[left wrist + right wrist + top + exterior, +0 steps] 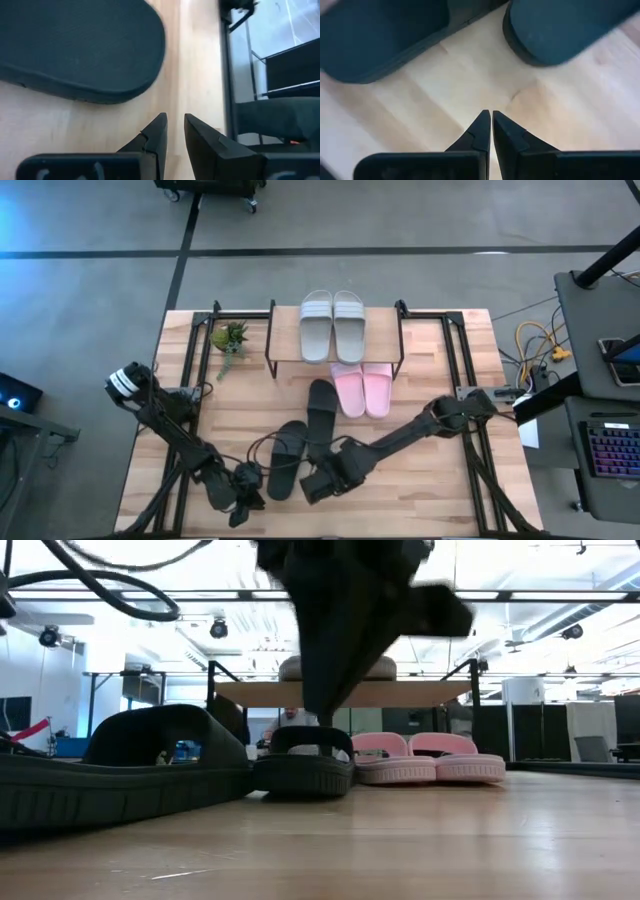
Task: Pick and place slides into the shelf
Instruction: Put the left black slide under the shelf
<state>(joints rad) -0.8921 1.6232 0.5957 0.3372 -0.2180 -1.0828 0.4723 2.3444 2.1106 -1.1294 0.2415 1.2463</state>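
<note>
Black slides (322,412) (287,458) lie mid-tabletop (420,500); grey pair (333,325) tops the shelf (285,362) at twelve o'clock, pink pair (363,389) below. Right fingers (318,488) clenched empty, left fingers (243,510) slightly parted, at six.

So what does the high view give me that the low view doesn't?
Only the high view shows both arms whole, the left gripper and right gripper low near the front edge, the plant, and the grey slides clearly on top of the shelf. Only the low view shows the room behind and the gap under the shelf board. Both show the pink slides and the two black slides.
</note>
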